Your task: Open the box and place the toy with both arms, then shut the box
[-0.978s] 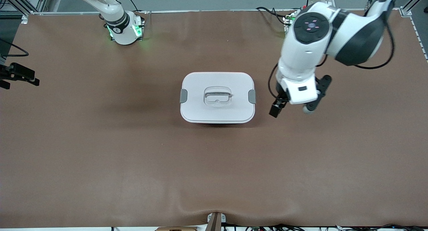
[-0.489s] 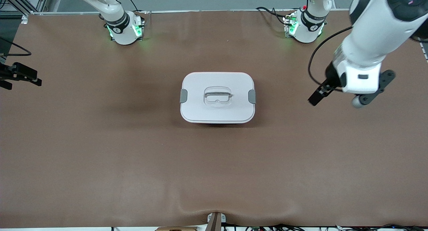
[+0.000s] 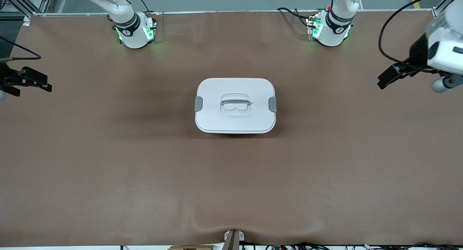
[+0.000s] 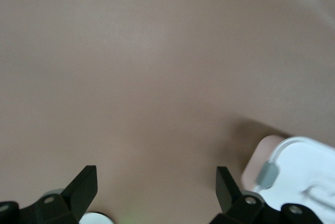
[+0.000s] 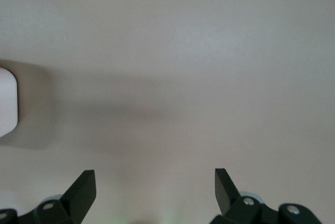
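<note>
The box (image 3: 235,105) is sitting in the middle of the tabletop (image 3: 108,163), in the center of the frame. Its white lid is on, and a grey clip (image 3: 198,103) is hugging each short side. No toy is showing anywhere.

The left gripper (image 3: 389,75) is hanging over bare tabletop at the right edge of the frame, with its fingers spread wide and holding nothing. The right gripper (image 3: 34,80) is hanging over the left edge of the frame, also wide open and empty. In the left wrist view, a corner of the box (image 4: 293,174) is peeking in.

The lid looks shut, so the job seems done or not yet begun. To open it well, each gripper should be coming down straight at its own clip, and both should be lifting together so the lid is not tipping.

A second ago the left gripper was right beside the box. Now it is well apart from it, pulled out toward the edge. The right gripper is reaching a little farther in.
</note>
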Controlling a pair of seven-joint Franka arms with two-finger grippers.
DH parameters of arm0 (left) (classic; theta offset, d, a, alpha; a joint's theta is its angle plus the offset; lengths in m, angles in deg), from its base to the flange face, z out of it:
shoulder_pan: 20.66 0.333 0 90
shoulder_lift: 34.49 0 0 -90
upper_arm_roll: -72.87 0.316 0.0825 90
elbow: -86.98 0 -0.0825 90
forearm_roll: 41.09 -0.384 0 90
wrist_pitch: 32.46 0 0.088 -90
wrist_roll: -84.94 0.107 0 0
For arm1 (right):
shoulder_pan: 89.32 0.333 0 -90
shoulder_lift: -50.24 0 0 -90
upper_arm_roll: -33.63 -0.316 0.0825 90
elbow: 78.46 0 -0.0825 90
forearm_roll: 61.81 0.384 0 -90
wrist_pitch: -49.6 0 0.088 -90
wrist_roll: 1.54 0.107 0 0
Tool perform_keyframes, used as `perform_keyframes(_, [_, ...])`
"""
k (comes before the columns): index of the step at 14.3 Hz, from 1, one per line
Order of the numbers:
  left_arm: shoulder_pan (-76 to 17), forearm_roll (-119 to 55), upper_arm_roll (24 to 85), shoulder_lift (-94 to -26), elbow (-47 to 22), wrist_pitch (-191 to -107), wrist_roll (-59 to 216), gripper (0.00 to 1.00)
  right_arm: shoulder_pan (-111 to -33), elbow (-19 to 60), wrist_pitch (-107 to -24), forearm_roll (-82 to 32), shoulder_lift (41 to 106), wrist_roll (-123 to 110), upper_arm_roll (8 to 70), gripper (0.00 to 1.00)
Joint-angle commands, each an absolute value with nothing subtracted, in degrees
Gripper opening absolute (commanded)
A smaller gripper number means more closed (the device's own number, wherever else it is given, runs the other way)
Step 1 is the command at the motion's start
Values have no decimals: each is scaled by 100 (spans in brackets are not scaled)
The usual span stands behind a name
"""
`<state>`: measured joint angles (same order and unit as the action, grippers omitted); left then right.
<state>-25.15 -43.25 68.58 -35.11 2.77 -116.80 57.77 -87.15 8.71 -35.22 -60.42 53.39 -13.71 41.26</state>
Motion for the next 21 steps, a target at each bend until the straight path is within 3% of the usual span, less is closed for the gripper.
perform_keyframes(1, [-2856,-4232,7417,-3273,155,-11500,6706,100,-8704,882,-3337,-6014,5226,-1192,4137,100])
perform_keyframes(21, [-2971,-4328,7507,-3282,164,-11455,7641,100,-8712,899,-3381,-6023,5200,-1209,4145,100])
